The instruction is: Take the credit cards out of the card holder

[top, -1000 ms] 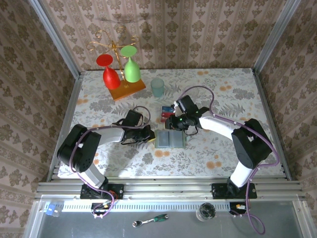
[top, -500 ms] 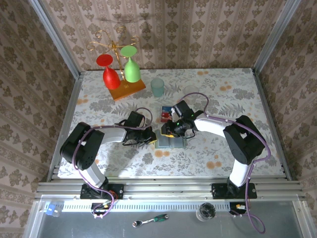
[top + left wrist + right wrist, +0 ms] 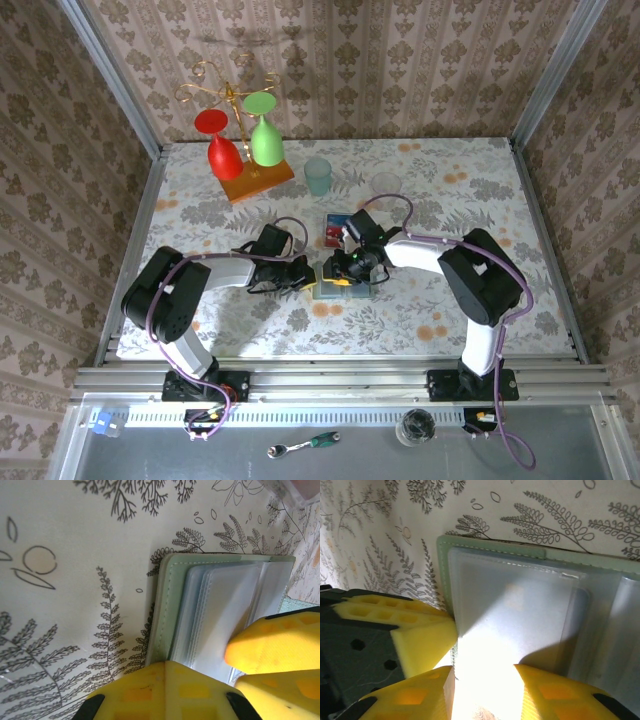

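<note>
Roughly late-stage: left gripper (image 3: 303,278), jaws pressed together, pins the left edge of the card holder (image 3: 362,291), which lies open and flat mid-table (image 3: 450,200). Right gripper (image 3: 482,685) sits low over its clear sleeves (image 3: 520,605), jaws part-spread, pinching nothing I can see. Holder's long axis runs left-right, spine front-to-back, sleeves face up. Visible sleeves look empty; can't tell if a card hides deeper. Just beyond the holder, the cards (image 3: 335,228), red and blue, sit in a clear plastic box on the table. Left, I'd judge: check the remaining sleeves.
</note>
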You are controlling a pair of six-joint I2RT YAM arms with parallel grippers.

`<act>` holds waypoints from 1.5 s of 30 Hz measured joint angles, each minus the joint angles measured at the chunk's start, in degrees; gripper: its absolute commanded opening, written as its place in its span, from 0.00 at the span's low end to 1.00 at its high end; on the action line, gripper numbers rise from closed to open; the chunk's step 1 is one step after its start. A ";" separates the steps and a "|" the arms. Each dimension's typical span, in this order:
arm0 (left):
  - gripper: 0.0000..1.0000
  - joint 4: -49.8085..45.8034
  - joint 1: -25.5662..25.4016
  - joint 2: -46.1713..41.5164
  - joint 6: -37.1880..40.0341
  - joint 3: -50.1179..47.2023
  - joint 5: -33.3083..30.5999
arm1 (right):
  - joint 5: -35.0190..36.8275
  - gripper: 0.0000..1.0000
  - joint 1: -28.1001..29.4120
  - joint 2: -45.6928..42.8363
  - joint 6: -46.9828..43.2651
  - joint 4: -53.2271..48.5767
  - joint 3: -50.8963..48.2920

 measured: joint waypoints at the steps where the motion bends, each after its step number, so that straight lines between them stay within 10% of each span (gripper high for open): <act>1: 0.00 -0.02 0.00 0.00 0.11 0.00 0.00 | 0.07 0.38 0.02 0.09 0.00 -0.04 0.04; 21: 0.00 -0.17 0.11 0.00 0.57 0.00 0.00 | 4.74 0.38 -0.70 -1.05 -2.19 -5.62 0.76; 45: 0.12 -2.58 -0.96 -2.84 0.50 4.70 -0.15 | -8.28 0.35 -6.54 -2.23 -2.14 9.20 -9.03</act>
